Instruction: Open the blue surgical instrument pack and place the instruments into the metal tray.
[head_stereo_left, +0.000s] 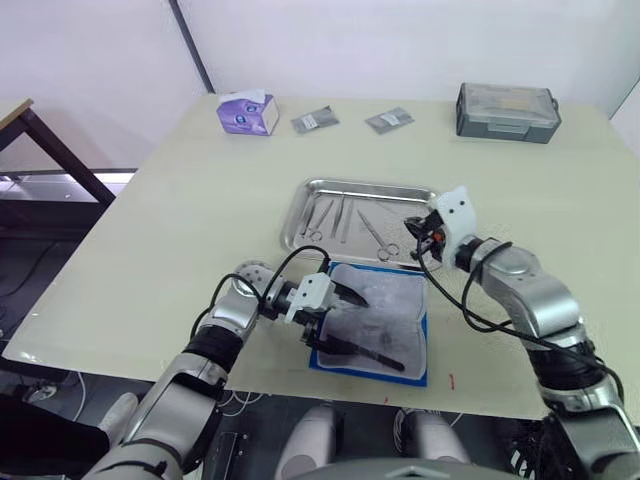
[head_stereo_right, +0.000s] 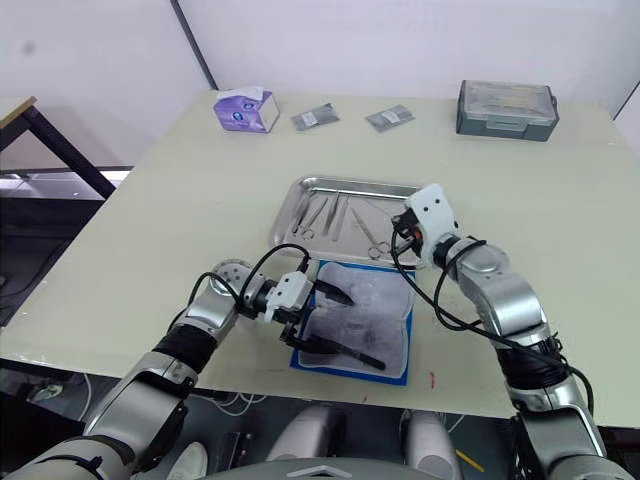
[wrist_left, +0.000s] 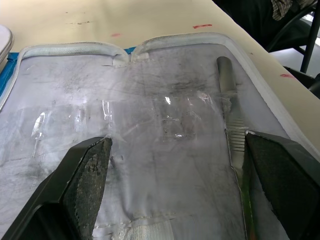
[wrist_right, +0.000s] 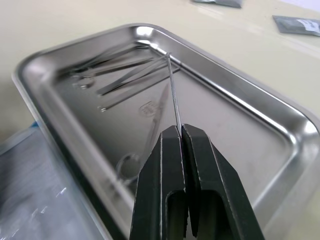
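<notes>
Right tool pinches thin instrument, maybe tweezers, above metal tray; left tool spread over opened pack.

Purple tissue box, foil packets, perhaps grey case.

Left gripper, lower centre of frame: fingers spread wide apart. Right gripper, right of centre: fingers pinched together, arm bent inward.

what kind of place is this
Probably a robot-training mock-up of a surgical prep station: a plain table with a metal tray of instruments, an opened blue surgical instrument pack and trailing cables.
</notes>
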